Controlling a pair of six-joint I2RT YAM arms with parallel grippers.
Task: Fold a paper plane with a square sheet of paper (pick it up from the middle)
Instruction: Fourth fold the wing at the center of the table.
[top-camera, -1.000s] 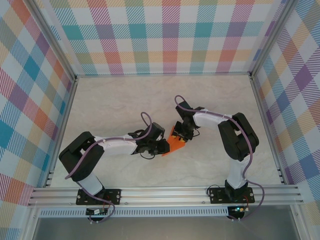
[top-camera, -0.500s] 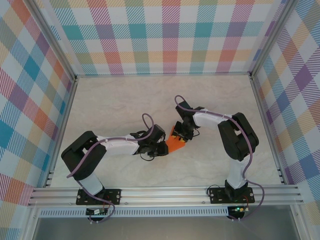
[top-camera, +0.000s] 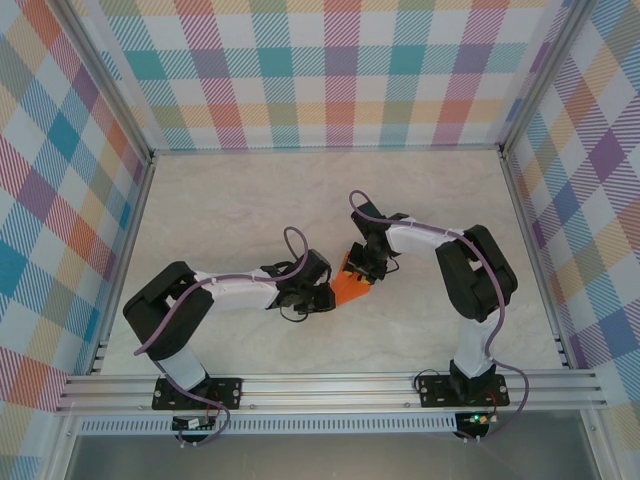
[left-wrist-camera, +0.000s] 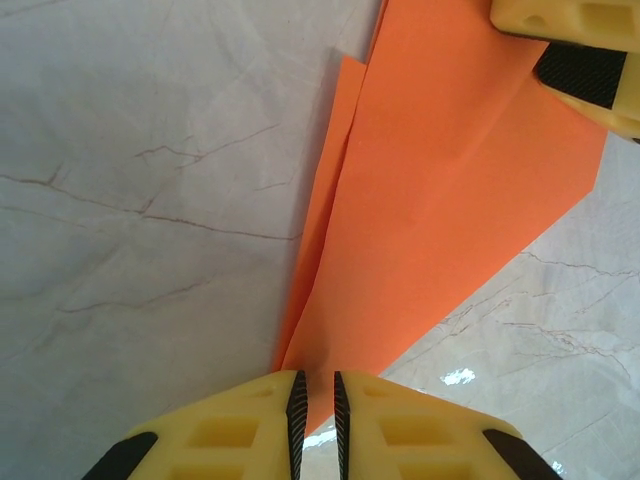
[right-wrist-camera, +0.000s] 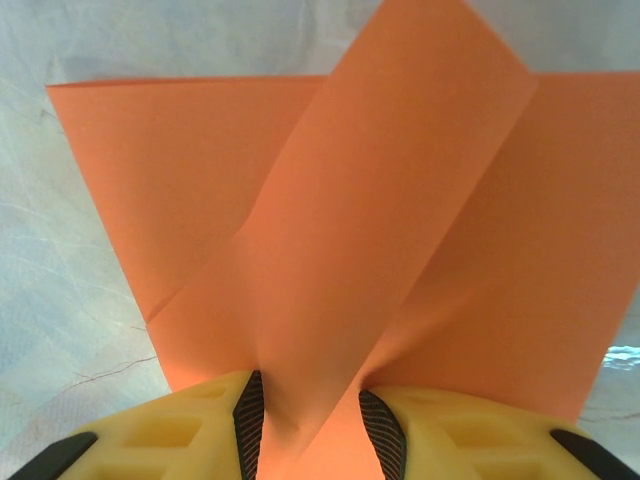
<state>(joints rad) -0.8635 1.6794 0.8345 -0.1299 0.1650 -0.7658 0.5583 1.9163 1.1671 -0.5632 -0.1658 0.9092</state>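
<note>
The orange sheet of paper (top-camera: 350, 288) is folded into layers with a pointed end and lies between my two grippers at mid-table. My left gripper (top-camera: 328, 296) comes from the left. In the left wrist view its jaws (left-wrist-camera: 315, 395) are nearly together on the narrow tip of the paper (left-wrist-camera: 450, 200). My right gripper (top-camera: 366, 268) reaches from the right. In the right wrist view it (right-wrist-camera: 310, 425) is part open around a raised fold of the paper (right-wrist-camera: 400, 190), whose flaps spread out to both sides. Both right fingers show at the top of the left wrist view.
The pale marble tabletop (top-camera: 230, 210) lies all around the paper. Checked walls with metal posts (top-camera: 140, 160) close it in on three sides. A metal rail (top-camera: 330, 385) carrying both arm bases runs along the near edge.
The left arm has shifted slightly toward the paper and the sheet's lower tip has drawn in a little. The right arm has held still.
</note>
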